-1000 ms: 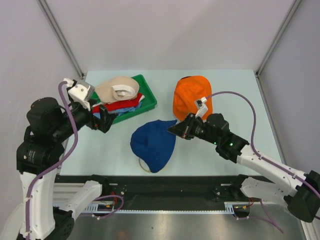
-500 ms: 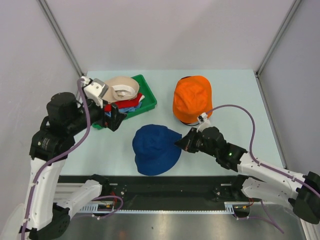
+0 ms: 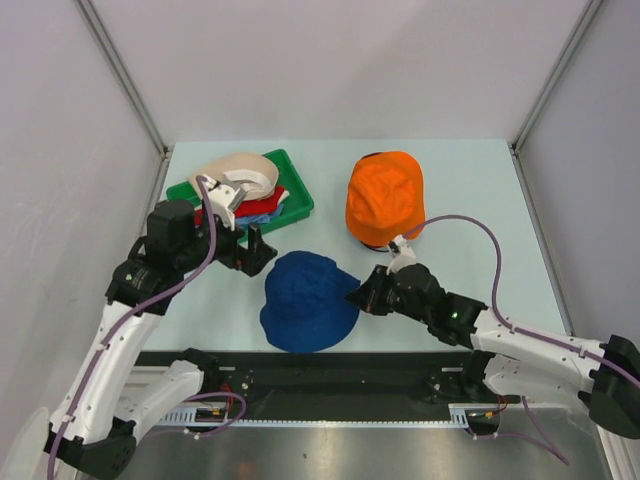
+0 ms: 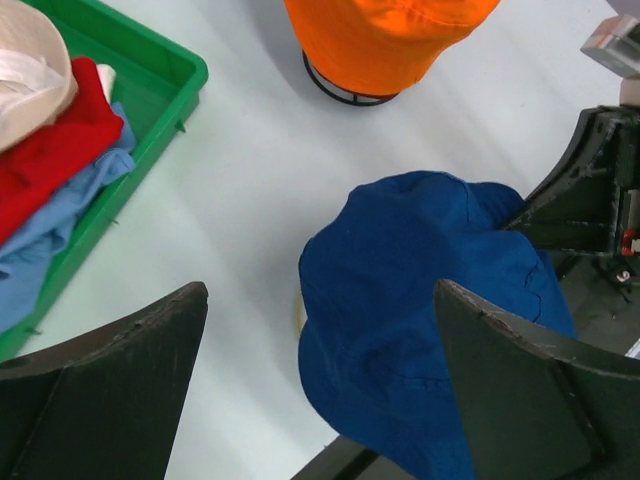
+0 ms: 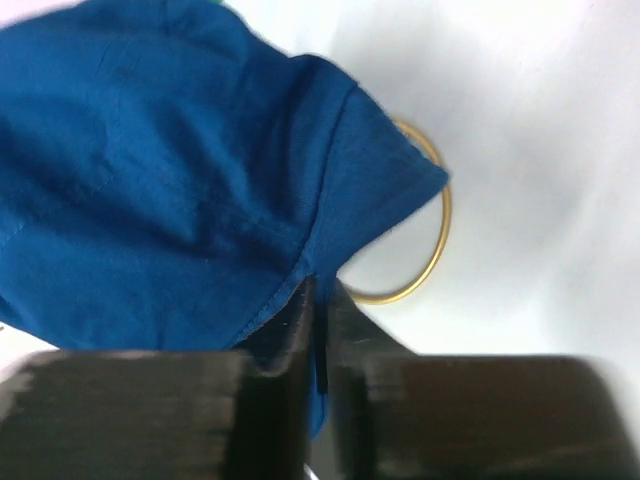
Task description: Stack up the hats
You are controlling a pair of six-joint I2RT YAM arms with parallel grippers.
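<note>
**Right jaws:** all but closed, pinching the brim edge of the navy hat [image 5: 170,180]. Fabric runs into the narrow slit btwn the two fingers [image 5: 280,345]. The hat sits domed, crown up, over a gold wire stand, directly ahead of these jaws. A gold ring [image 5: 438,240] shows under the brim, just ahead of the pinch & to one side. The rest of it is hidden by fabric.

**Left jaws:** spread wide, holding nothing. Per wrist cam, the navy hat lies ahead of them, in line w/ the gap and nearer the right-hand finger. Overhead cam puts them just beside the hat's brim; no contact seen.

**Orange hat** [image 3: 385,195]: further ahead of the left jaws, beyond the navy hat. Near the right jaws, off to one side, not touching. It is draped over a black wire frame [image 4: 340,92], of which only the lower ring shows beneath the brim.

**Green tray** [image 4: 190,75]: off to the left of the left jaws. It holds a pile w/ the beige hat [image 4: 25,60] uppermost, the red hat [image 4: 50,150] beneath it, and the light blue hat [image 4: 60,215] lowest visible.
</note>
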